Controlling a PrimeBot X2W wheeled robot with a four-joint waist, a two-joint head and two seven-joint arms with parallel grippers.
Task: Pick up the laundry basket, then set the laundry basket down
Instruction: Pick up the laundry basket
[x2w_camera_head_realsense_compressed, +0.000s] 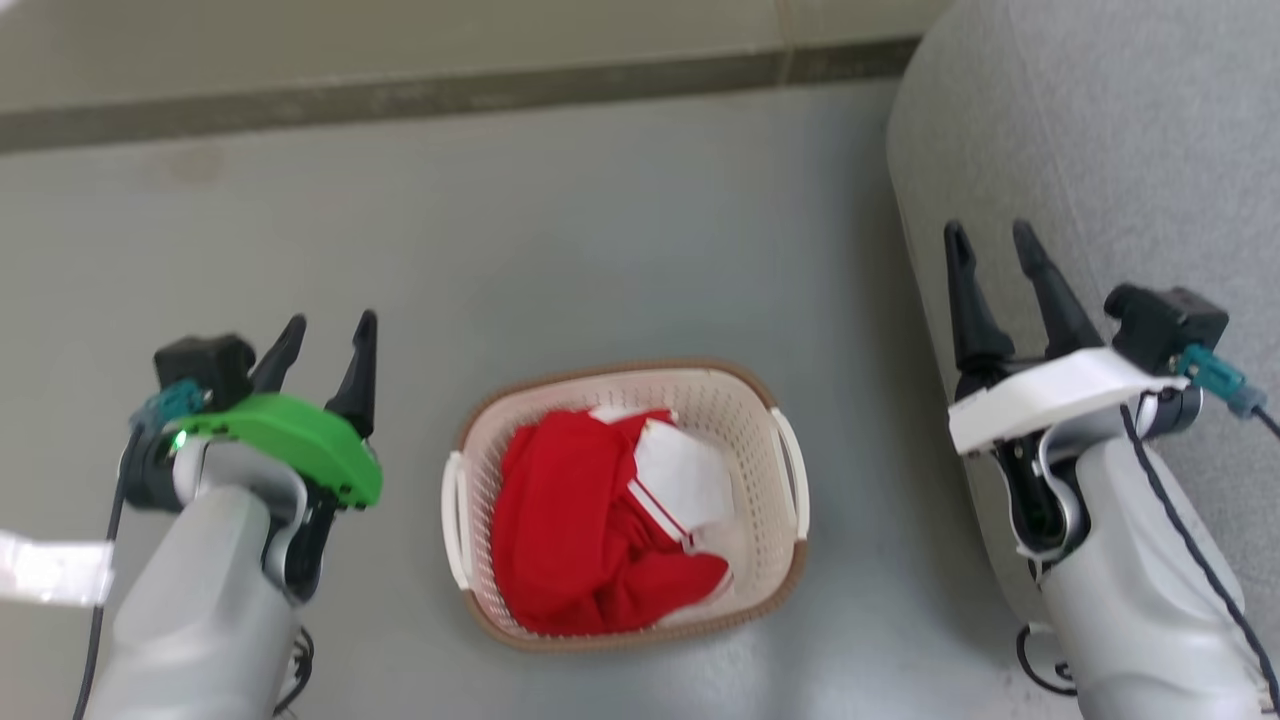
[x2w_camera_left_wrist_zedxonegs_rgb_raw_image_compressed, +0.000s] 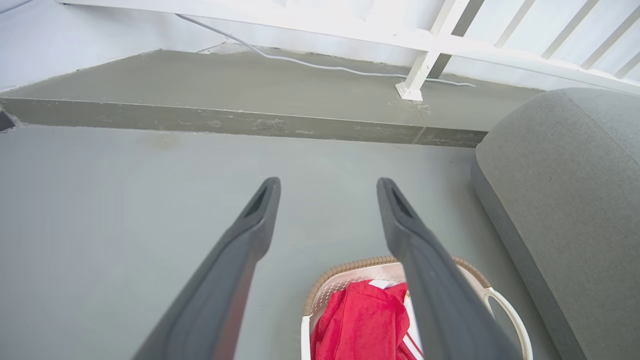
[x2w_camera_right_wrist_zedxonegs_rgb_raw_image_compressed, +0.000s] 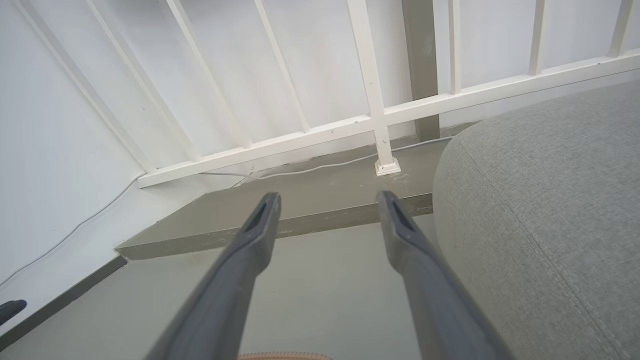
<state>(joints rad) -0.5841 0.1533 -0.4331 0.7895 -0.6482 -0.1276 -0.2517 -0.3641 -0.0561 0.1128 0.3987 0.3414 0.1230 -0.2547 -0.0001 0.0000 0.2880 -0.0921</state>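
No writing, brand, number or sign can be read in any view. The white patch on the red cloth (x2w_camera_head_realsense_compressed: 590, 520) in the basket (x2w_camera_head_realsense_compressed: 745, 415) carries no legible print. A pale strip (x2w_camera_head_realsense_compressed: 50, 568) at the left edge of the head view is too blurred to tell whether it bears lettering.

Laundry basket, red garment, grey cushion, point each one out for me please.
laundry basket (x2w_camera_head_realsense_compressed: 720, 400), head view, on its perforated far wall.
red garment (x2w_camera_head_realsense_compressed: 560, 520), head view, on the middle of the cloth.
grey cushion (x2w_camera_head_realsense_compressed: 1100, 120), head view, on its bare upper surface.
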